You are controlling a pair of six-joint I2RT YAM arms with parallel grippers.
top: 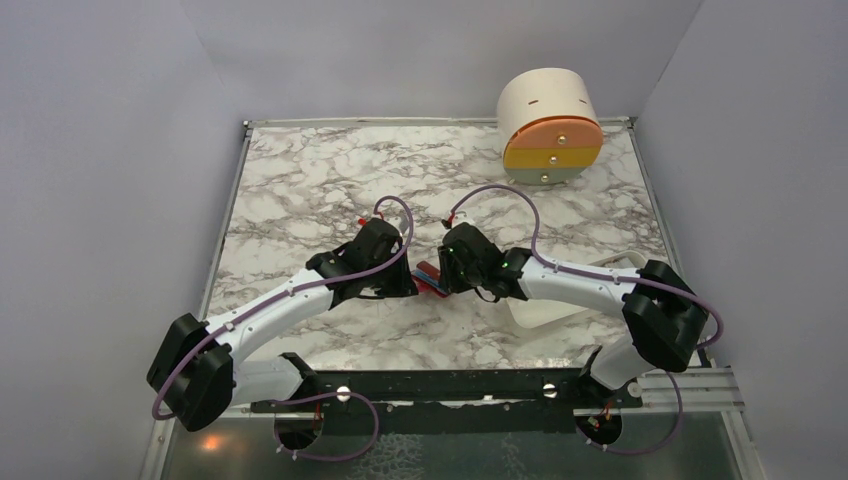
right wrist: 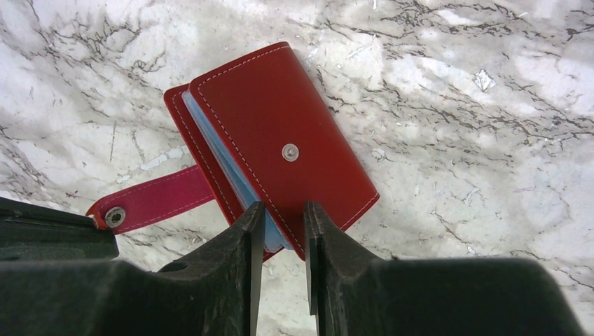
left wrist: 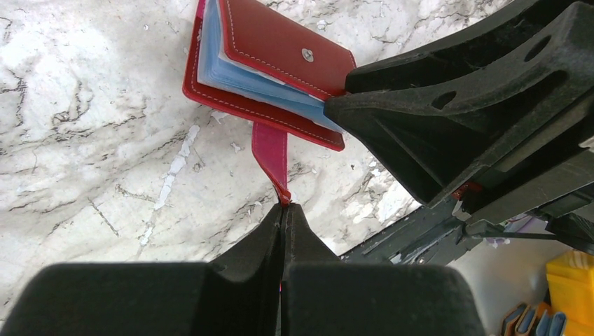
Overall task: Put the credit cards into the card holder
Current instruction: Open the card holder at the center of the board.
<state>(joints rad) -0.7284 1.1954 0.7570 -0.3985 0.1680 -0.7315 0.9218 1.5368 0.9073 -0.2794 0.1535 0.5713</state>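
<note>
I see the card holder held above the marble table between my two arms, its covers slightly parted and pale blue sleeves showing. My left gripper is clamped tight on its strap tip. My right gripper straddles the top cover's edge, jaws narrowly apart; can't tell if they pinch it.

Around the card holder I've little room: the left gripper blocks its strap side, and the right gripper straddles the opposite corner. Beyond the holder the marble lies free for a pass. The drawer unit stands well apart, far right of it.
</note>
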